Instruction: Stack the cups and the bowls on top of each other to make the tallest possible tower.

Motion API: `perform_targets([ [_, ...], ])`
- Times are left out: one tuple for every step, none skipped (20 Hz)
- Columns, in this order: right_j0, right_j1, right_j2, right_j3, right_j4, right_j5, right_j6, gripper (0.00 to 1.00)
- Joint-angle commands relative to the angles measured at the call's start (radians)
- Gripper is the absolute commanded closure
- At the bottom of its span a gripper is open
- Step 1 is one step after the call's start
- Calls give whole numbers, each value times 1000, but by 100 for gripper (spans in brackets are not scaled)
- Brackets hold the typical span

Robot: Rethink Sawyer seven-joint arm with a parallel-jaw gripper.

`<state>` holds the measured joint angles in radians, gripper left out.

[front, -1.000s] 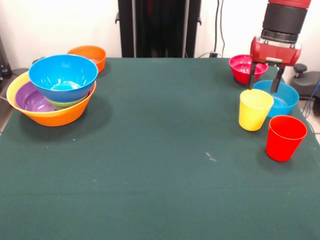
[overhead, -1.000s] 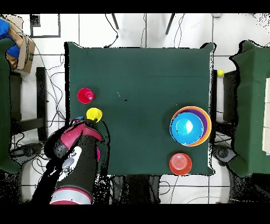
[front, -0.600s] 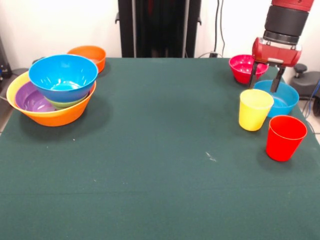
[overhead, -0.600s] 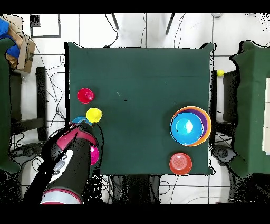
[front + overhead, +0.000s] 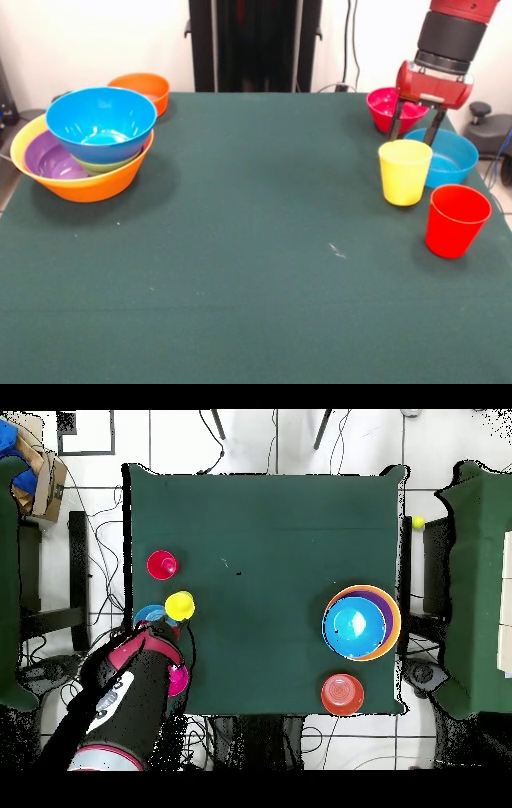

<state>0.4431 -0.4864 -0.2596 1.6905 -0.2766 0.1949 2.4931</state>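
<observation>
Black fingers [image 5: 411, 128] hang spread and empty just behind the yellow cup [image 5: 404, 172].

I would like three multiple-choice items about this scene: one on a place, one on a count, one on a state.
1. In the front view, where does the yellow cup stand?
A. Inside the red cup
B. On the table, just left of the loose blue bowl
C. On top of the tower

2. How many cups are on the table?
A. Two
B. Three
C. Four

3. What state is the gripper in?
A. Shut on the pink-red bowl
B. Shut on the yellow cup
C. Open, holding nothing

Answers: 1 B, it stands upright beside that bowl; 2 A, only the yellow cup and the red cup show; 3 C, the fingers hang apart with nothing between.
</observation>
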Motion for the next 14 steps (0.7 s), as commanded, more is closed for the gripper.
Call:
perform_targets([
  [16, 94, 46, -107, 20, 81, 49, 0],
  [20, 99, 43, -115, 20, 87, 46, 0],
  [22, 102, 41, -122, 22, 93, 45, 0],
  [25, 104, 40, -128, 24, 97, 44, 0],
  [26, 104, 40, -132, 27, 102, 43, 0],
  [27, 104, 40, -134, 29, 105, 43, 0],
  [28, 104, 40, -137, 31, 108, 44, 0],
  [28, 102, 41, -138, 32, 110, 43, 0],
  [27, 100, 43, -140, 33, 112, 41, 0],
  [26, 98, 46, -140, 35, 113, 42, 0],
  [26, 97, 47, -142, 36, 115, 42, 0],
  [27, 96, 48, -142, 38, 115, 44, 0],
  [25, 94, 51, -145, 40, 119, 44, 0],
  [23, 93, 54, -148, 42, 123, 43, 0],
])
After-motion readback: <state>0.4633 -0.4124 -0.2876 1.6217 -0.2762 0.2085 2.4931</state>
